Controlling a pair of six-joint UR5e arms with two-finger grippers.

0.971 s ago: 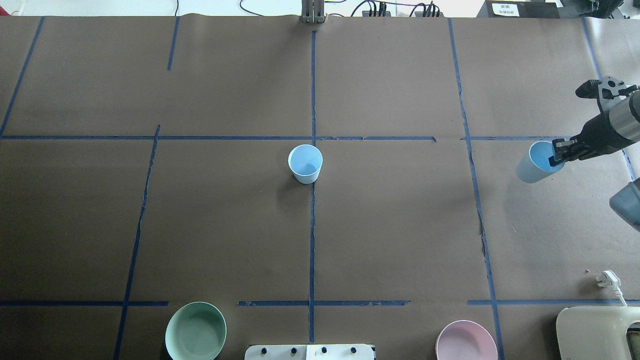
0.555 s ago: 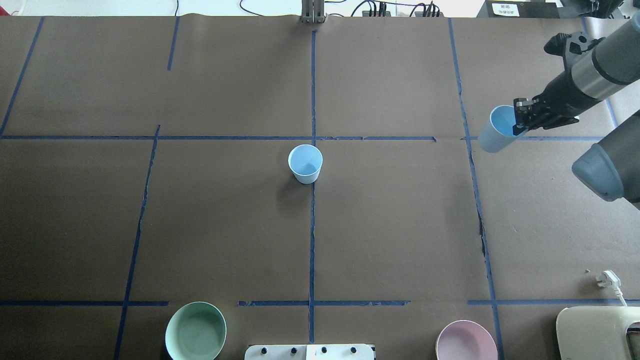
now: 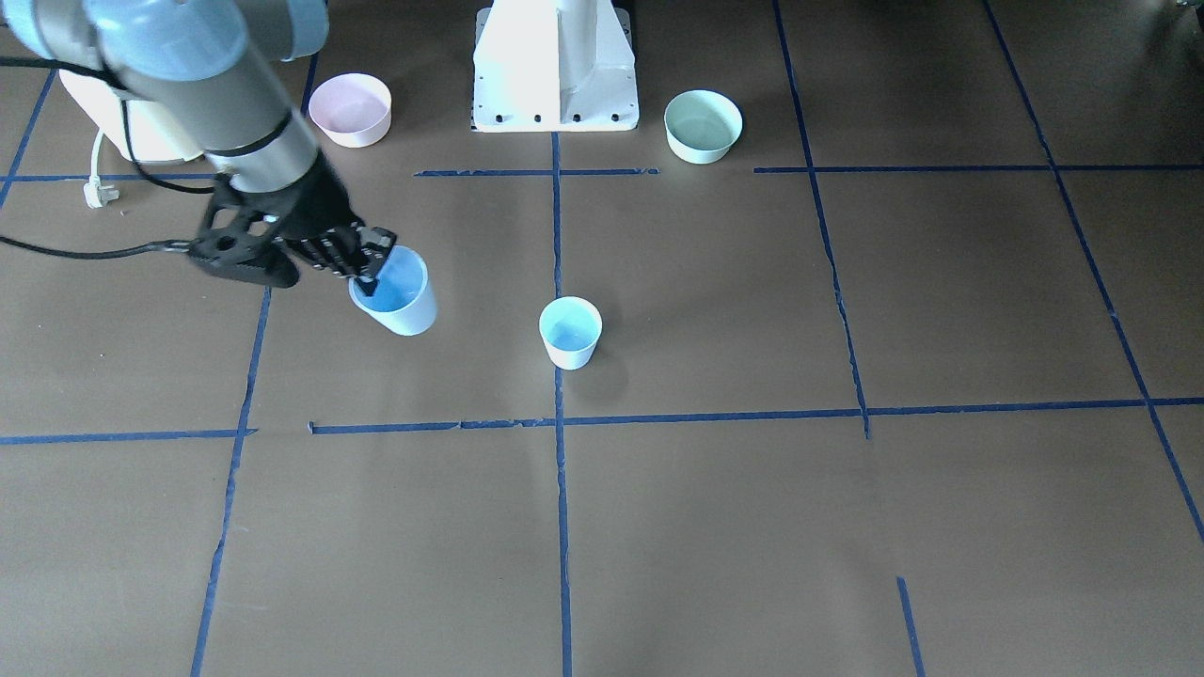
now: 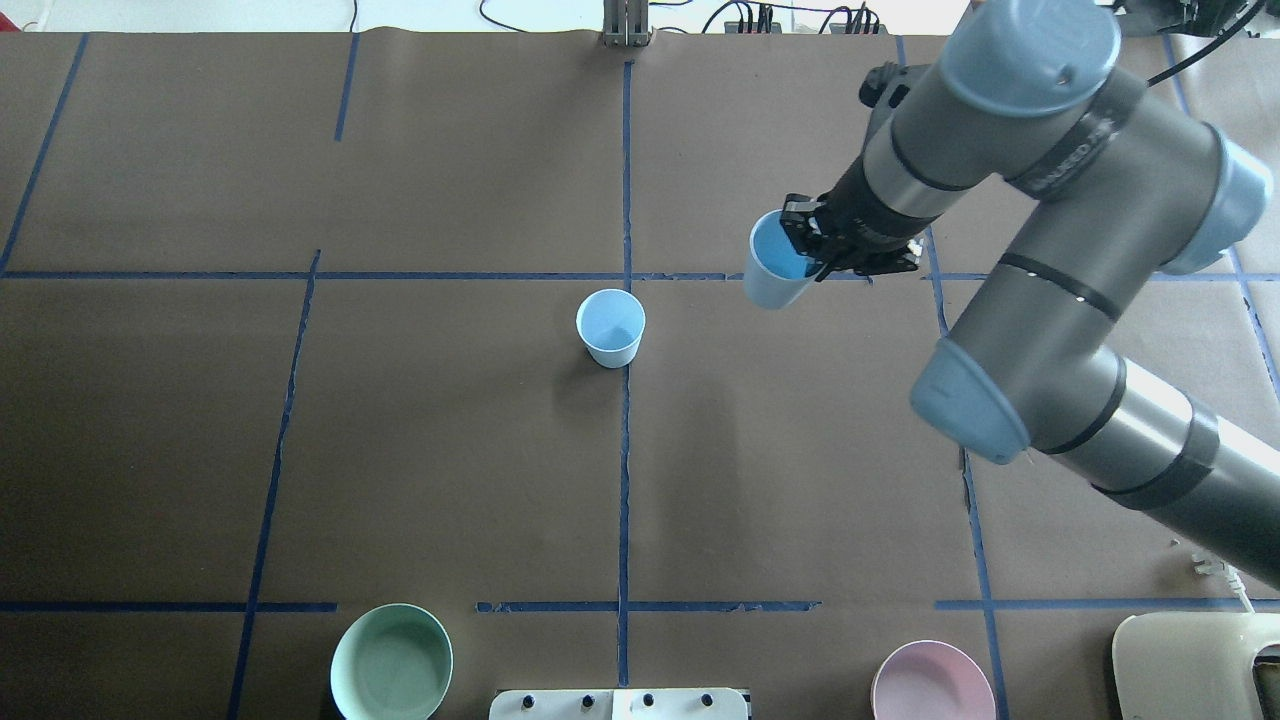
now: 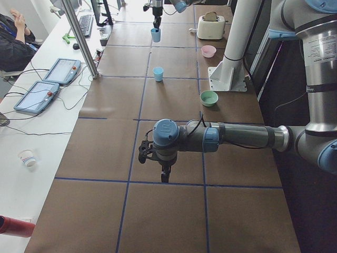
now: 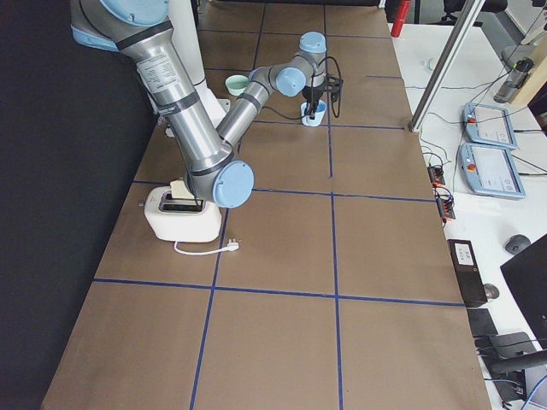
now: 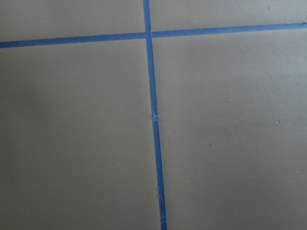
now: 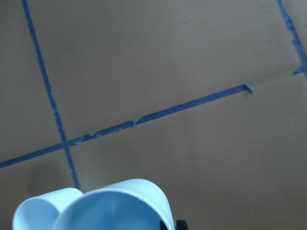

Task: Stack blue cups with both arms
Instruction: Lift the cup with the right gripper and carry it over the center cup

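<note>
Two: held cup (image 4: 768,285), rim pinched by right gripper (image 4: 803,243); standing cup (image 4: 610,328), midway between table (image 4: 400,450) ends. Risk: tilted descent may topple it. Left gripper (image 5: 165,178): empty; cannot tell whether open or closed.

Robotics lab: tape-gridded table (image 4: 450,450), 2 teach pendants (image 5: 60,70)

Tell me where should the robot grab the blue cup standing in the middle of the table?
Probably by the rim, from straight above, one finger inside and one outside. The cup stands upright, mouth open, with no handle and sloping sides. The right end effector holds the other cup that way.
</note>
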